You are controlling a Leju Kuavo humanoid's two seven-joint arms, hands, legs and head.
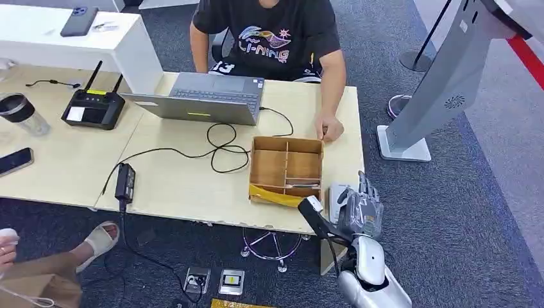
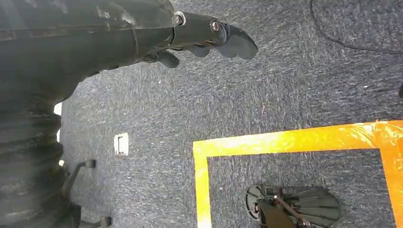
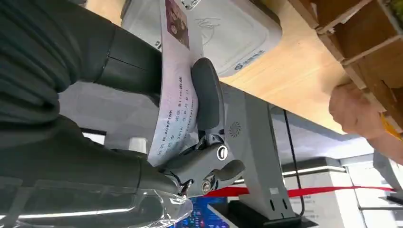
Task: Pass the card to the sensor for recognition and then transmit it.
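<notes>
Card sits in our right hand, pinched flat between the thick thumb and the darker fingers behind it, close above the pale sensor that lies on the counter just beside the wooden tray. We judge the card thin, light and slightly bendy, with a glossy printed face that could slip, so a firm pinch across its middle, leaving one end free toward the sensor, seems right. Squeezing harder would likely bow it. A person's hand rests at the far corner of the tray, a likely place to pass the card on. Our left hand hangs over the carpet, well away from the tray, fingers held open and holding nothing.
</notes>
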